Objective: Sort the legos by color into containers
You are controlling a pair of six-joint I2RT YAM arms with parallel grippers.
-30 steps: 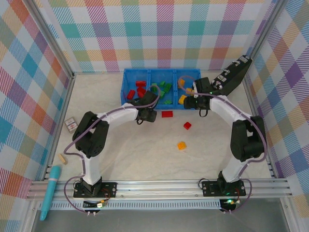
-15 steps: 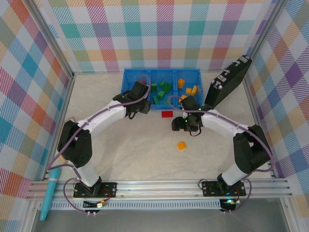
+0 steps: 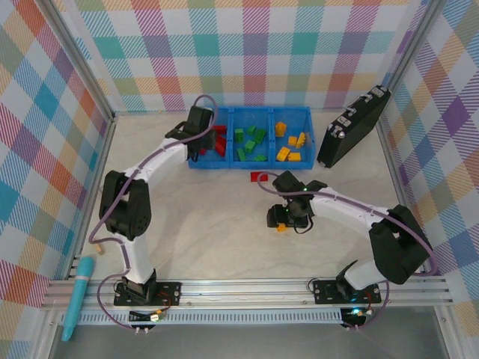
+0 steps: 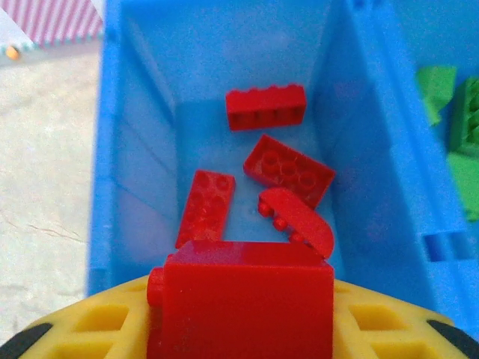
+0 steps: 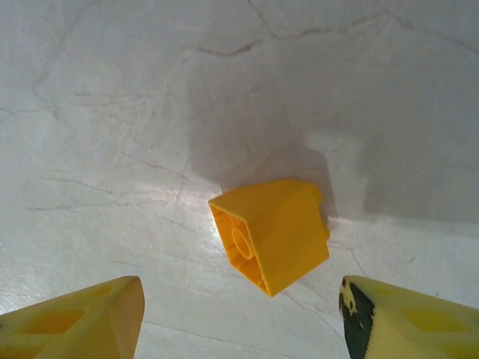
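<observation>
The left gripper (image 3: 200,133) hangs over the left compartment (image 4: 127,164) of the blue tray (image 3: 224,164), which has three compartments in a row. Its two yellow fingers are clamped on one held red brick (image 4: 239,299). Under it, on the floor of this compartment, lie four loose red bricks (image 4: 289,170), so there are five red pieces here when the gripped one is counted. The middle compartment (image 3: 251,109) holds the green bricks (image 3: 251,134), about six, but they are too small to count surely. The right compartment (image 3: 292,109) holds the yellow-orange bricks (image 3: 283,153), at least four. On the table (image 3: 209,217) two pieces are outside the tray: one flat red brick (image 3: 260,177) just in front of the tray, and, nearer to the arms, one single orange brick (image 5: 269,233). The right gripper (image 5: 239,299) stands over this brick with its jaws apart, one finger on each side, and neither touches it. At the far right one black case (image 3: 353,127) stands tilted near the wall.
</observation>
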